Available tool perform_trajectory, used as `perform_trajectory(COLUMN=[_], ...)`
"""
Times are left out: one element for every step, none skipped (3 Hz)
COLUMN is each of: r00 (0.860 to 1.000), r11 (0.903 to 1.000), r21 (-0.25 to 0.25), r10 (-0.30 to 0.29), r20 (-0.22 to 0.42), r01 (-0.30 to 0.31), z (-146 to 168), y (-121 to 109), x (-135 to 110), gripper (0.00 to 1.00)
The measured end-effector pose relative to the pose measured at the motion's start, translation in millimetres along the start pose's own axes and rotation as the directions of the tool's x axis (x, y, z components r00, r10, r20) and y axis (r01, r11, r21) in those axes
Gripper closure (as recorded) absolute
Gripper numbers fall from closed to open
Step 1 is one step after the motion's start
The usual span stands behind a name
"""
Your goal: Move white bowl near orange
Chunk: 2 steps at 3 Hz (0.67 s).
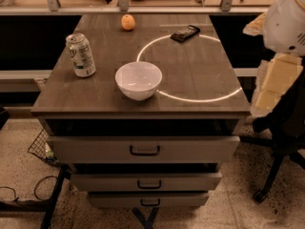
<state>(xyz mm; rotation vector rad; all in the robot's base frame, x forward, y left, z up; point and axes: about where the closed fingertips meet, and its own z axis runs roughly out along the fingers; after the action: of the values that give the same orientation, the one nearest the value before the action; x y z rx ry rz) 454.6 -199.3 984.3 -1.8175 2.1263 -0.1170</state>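
Note:
The white bowl [138, 80] stands upright and empty on the wooden table top [200, 75], near the front edge and left of centre. The orange [127, 22] lies at the far edge of the table, behind the bowl and well apart from it. My gripper is in view. Its cream fingers and my white wrist show at the right edge, beside the table and off its top.
A green-and-white soda can [81, 55] stands at the table's left side. A dark snack packet [185, 33] lies at the far right. A bright ring of light [190, 66] lies on the top. Drawers [143, 149] sit below, a chair base [271, 175] at right.

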Motion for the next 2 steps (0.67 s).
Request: perform_trajectory(r00=[0.989,0.966], r11=[0.9897,0.9678], r21=[-0.017,-0.016], r10=[-0.141,-0.249], r20=[0.039,0.069], r01=[0.142,0.251], z=[16.0,31.1], y=[-12.9,-23.9], x=[-27.5,-55.9], gripper=[0.0,0.0])
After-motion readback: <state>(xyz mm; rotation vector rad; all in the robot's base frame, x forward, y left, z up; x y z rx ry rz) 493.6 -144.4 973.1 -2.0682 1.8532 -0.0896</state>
